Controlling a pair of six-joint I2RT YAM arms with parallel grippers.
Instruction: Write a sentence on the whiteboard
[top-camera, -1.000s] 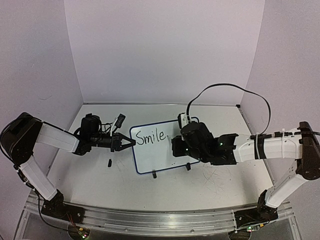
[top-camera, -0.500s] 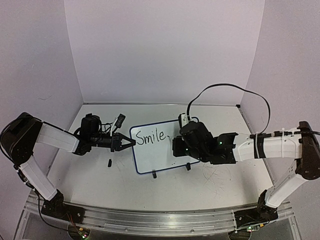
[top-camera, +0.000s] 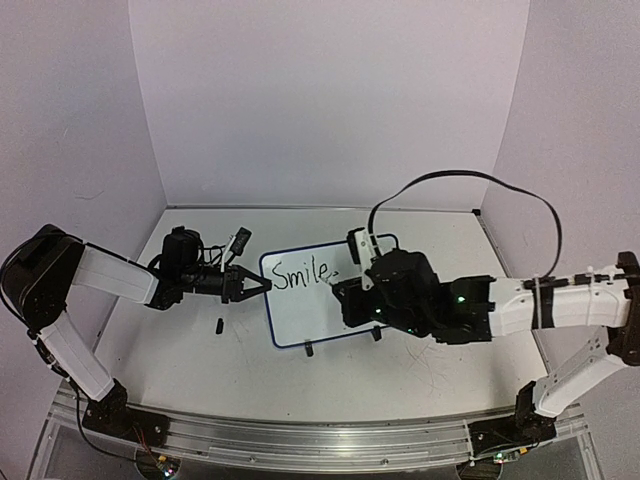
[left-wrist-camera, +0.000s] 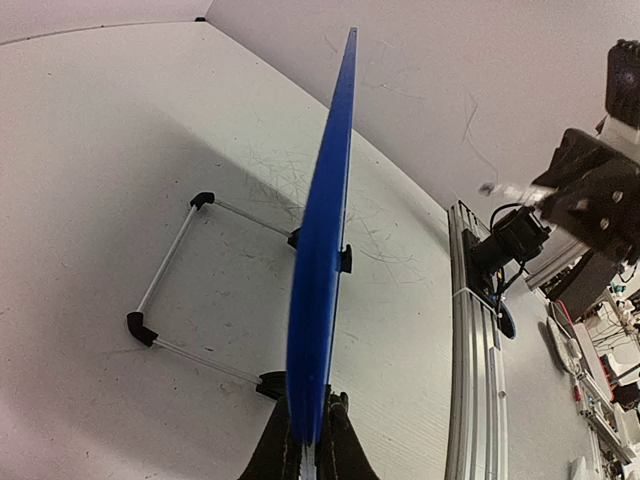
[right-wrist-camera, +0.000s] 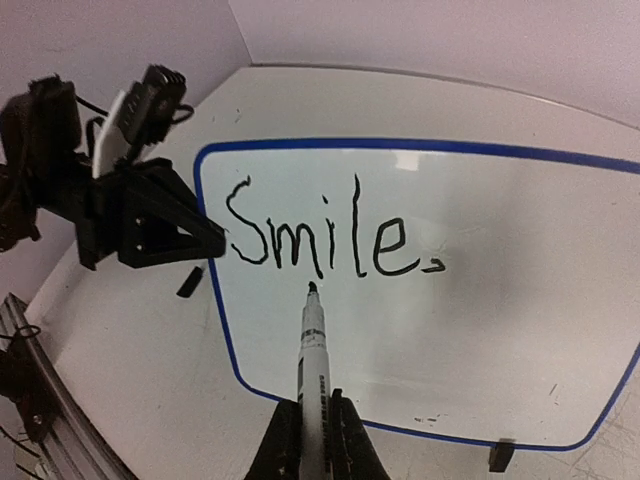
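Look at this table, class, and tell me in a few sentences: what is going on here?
Two robot arms are sharing a writing job. The left gripper is clamped on one edge of the whiteboard, steadying it. The right gripper holds a marker, its tip just below the lettering. Whether the tip touches the board cannot be told. Of the sentence, only the word "Smile" and a small mark after it are written, and the rest of the board is blank.

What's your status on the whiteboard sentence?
Left gripper shut on whiteboard edge. Right gripper shut on marker, tip just under sentence, which reads only Smile. Small black piece on table, off the board.
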